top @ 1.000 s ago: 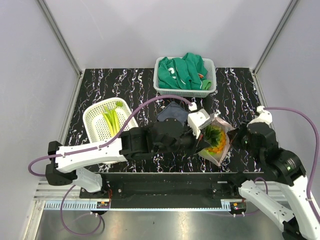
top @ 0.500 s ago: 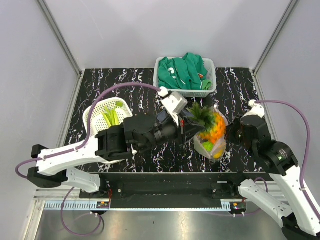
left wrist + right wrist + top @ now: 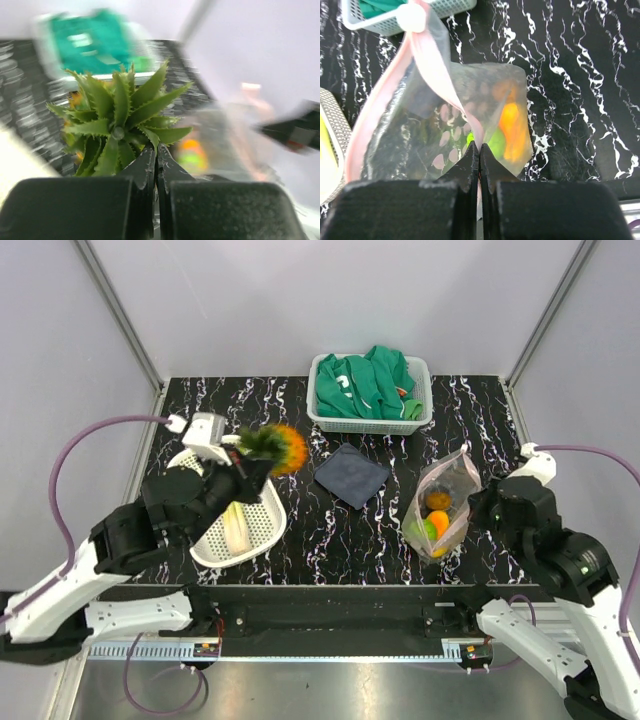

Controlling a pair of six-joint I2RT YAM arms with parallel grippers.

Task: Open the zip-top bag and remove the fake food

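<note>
Table (image 3: 340, 530), black with white veining, fills the middle of the overhead view. We log the left arm (image 3: 130, 530) stretched up the left side of the frame and the right arm (image 3: 560, 560) at lower right.

At top centre sits a rectangular white basket (image 3: 325, 415) holding a green garment (image 3: 365, 385). An oval white basket (image 3: 262, 525) lies centre left, partly under the left arm's wrist. A dark cloth (image 3: 351, 474) lies flat at centre, apart from both baskets.

Right of centre we see the zip-top bag (image 3: 445, 502), propped up with its pinkish strip uppermost and its mouth gaping. The right gripper (image 3: 478, 508) meets its right edge. In the right wrist view that gripper (image 3: 479, 150) is clenched, fingers pressed together on the bag (image 3: 445, 110) where the pink strip runs down to the tips.

The pineapple (image 3: 280, 448) is out of the bag, at the oval basket's upper right rim. The left gripper (image 3: 250, 465) grips its crown. In the left wrist view its jaws are pinched tight on a green leaf of the pineapple (image 3: 120, 125); the background there is blurred.

A pale leek (image 3: 236, 525) lies in the oval basket. Inside the bag we make out an orange piece (image 3: 437, 501), a green round piece (image 3: 424, 529) and a yellow-orange piece (image 3: 441, 551) at the lower end.
</note>
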